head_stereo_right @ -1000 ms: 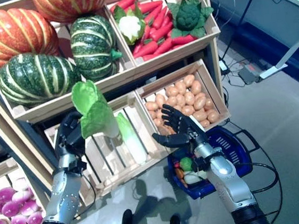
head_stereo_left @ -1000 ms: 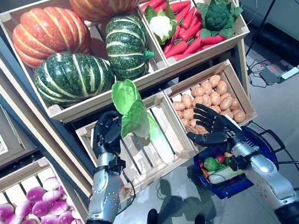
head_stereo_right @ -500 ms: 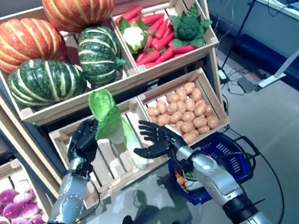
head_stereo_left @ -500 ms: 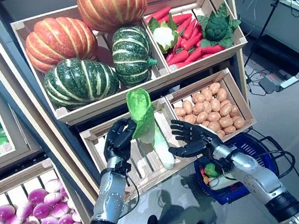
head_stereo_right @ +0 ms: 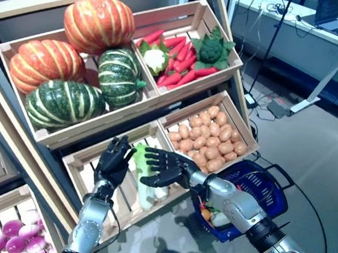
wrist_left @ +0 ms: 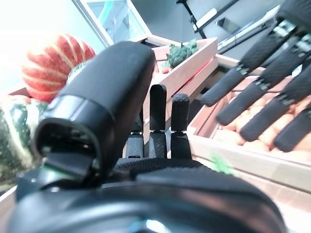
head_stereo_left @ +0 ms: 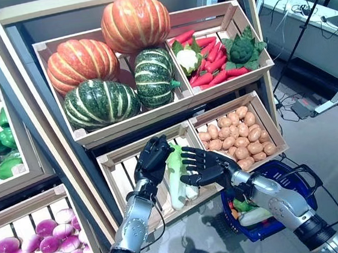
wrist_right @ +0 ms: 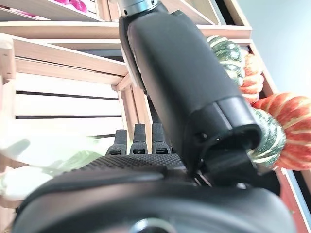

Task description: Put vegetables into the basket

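Wooden shelf (head_stereo_left: 36,125) of crates filling background. Left hand (head_stereo_left: 153,159) gripping upright cabbage (head_stereo_left: 175,177) at leafy top, long axis vertical; right hand (head_stereo_left: 204,166) spreading uncurled just beside, nearer blue basket (head_stereo_left: 298,176) lying lower right on floor, open room above rim.

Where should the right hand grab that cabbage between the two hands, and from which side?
Probably the pale stalk, low on the cabbage, taken from the robot's right. It stands nearly upright in the slatted crate, with soft leaves on top and the left hand against its left side. The right hand, fingers spread, already faces it from the right, above the crate.
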